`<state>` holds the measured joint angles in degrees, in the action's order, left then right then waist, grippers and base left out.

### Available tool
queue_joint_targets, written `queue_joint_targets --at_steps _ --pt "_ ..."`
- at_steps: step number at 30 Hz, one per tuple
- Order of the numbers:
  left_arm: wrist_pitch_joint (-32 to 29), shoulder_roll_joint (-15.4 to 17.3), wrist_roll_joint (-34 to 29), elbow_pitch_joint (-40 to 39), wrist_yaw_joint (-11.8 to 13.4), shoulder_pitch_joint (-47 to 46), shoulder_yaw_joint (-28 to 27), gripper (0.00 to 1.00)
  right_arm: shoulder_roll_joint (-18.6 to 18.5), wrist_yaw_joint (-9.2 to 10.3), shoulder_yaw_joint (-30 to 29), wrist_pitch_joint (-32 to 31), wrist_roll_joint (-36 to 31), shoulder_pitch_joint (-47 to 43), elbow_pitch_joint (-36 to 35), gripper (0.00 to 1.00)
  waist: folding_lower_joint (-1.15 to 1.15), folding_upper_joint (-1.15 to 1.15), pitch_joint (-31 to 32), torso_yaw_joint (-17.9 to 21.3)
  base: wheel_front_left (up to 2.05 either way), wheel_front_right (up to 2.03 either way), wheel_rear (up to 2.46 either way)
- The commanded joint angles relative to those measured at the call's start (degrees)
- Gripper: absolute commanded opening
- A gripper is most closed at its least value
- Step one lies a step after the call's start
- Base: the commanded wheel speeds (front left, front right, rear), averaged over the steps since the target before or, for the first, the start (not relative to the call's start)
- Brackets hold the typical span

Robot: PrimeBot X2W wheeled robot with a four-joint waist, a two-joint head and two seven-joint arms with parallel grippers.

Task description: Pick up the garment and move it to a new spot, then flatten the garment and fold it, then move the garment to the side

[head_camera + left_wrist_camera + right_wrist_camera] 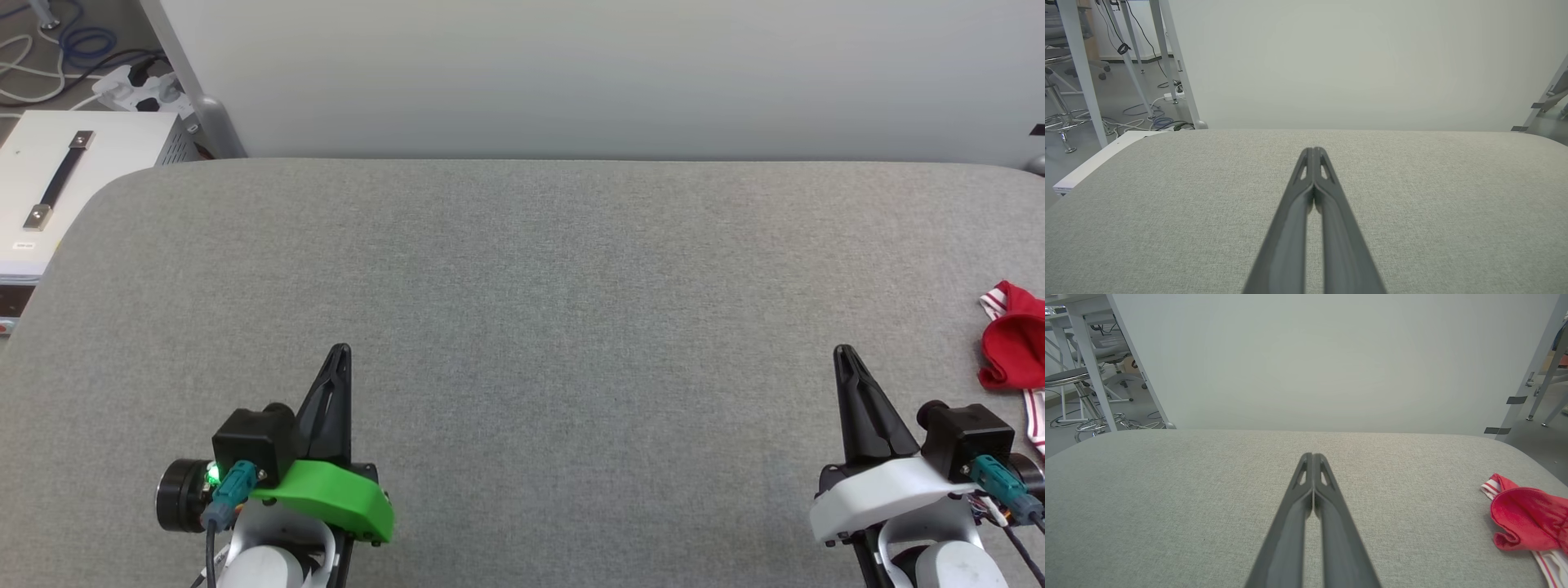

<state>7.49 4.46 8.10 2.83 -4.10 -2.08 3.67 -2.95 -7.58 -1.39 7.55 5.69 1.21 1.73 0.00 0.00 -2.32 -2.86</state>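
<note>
A wide grey cloth-covered surface (522, 269) with rounded far corners takes up most of the head view. Behind its far edge stands a plain pale panel (571, 73). Off the surface's left far corner sits a white case (106, 163) with a black strap handle (61, 180) on top. Beyond it, a white power strip (143, 88) and loose cables lie on the floor.

The 2 arms sit low at the near edge, well apart. The left gripper (339, 353) has a green cover at its base, and the right gripper (845, 351) a white one. Both point away from the robot, over bare cloth. In the left wrist view the left gripper's (1313, 150) 2 dark fingers are pressed flat against each other from the middle to the tips. The right gripper's (1312, 455) fingers are closed the same way.

The garment (1016, 343) lies bunched at the surface's right edge, cut off by the frame. It is out to the right of the right gripper and apart from it. The right wrist view shows the garment (1527, 516) as crumpled red fabric with red-and-white striped trim.
</note>
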Motion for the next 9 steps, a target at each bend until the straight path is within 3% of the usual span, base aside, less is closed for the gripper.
queue_joint_targets --at_steps 1,9 --pt "-0.34 -0.31 -0.72 -0.45 0.5 1.03 -0.22 0.0 0.04 0.04 0.24 -0.5 -0.6 -0.6 -0.4 0.0 0.0 0.0 0.07 0.09 0.0 0.0 0.0" --pt "-1.48 -0.51 -1.9 -0.83 1.08 1.2 -0.77 0.0 0.04 0.05 0.42 -1.63 -1.42 -0.7 -0.61 0.0 0.0 0.0 0.43 0.53 0.0 0.0 0.0"
